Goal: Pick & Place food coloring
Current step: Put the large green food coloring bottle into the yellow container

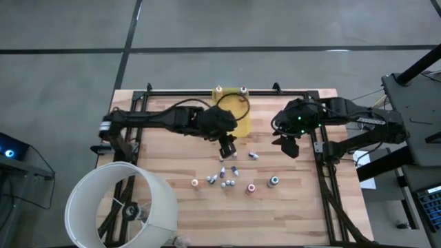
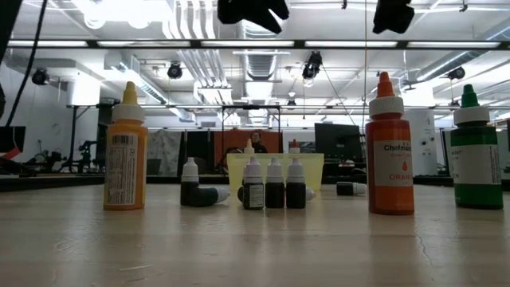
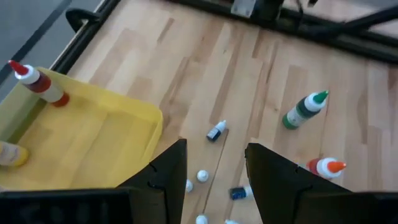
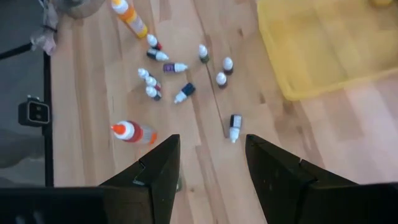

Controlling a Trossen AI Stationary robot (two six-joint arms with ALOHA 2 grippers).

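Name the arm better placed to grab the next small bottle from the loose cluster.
Probably the left. Its open gripper hangs right above the cluster of food coloring bottles and beside the yellow tray. The right gripper, also open, sits farther off to the side.

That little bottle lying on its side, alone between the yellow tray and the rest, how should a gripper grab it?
Judging by its pose, grip the lying bottle across its dark body, coming straight down from above. It lies flat on the table, apart from the tray, so fingers should fit on both long sides. The white cap end looks narrower and likelier to slip.
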